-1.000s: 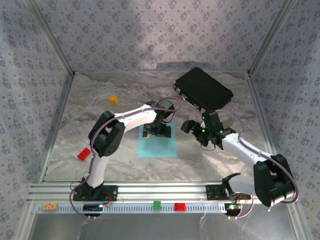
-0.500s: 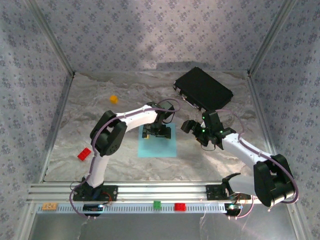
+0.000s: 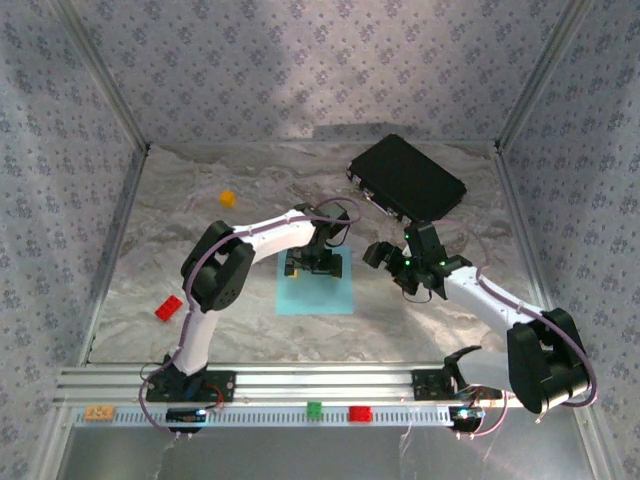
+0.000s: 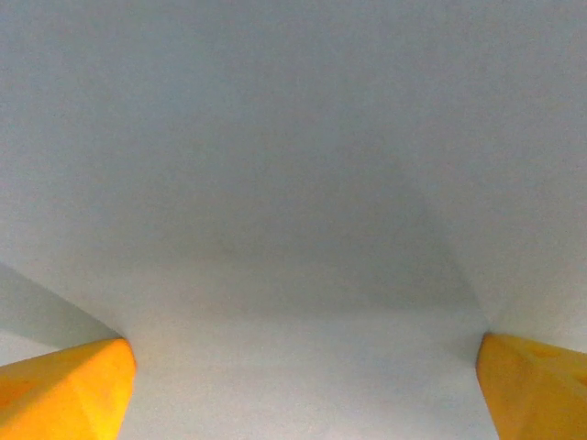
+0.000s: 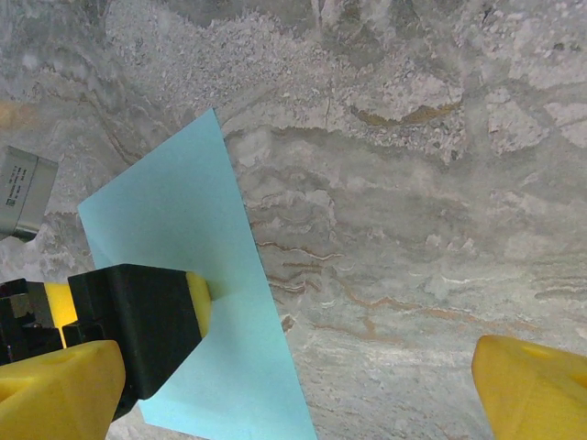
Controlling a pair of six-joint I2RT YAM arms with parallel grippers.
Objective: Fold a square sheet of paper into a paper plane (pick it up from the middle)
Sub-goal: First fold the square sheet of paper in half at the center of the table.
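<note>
On table (image 3: pixel 200 270), one blue sheet (image 3: pixel 315 298)

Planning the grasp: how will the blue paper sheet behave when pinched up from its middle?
Probably floppy: the square sheet of paper looks thin and lies flat, so its edges should droop. Likely very light; it may slide on the table when the left gripper pushes.

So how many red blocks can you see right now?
2. One red block lies on the left side of the table. The other sits on the front rail, right of a green block. Others may be hidden.
</note>
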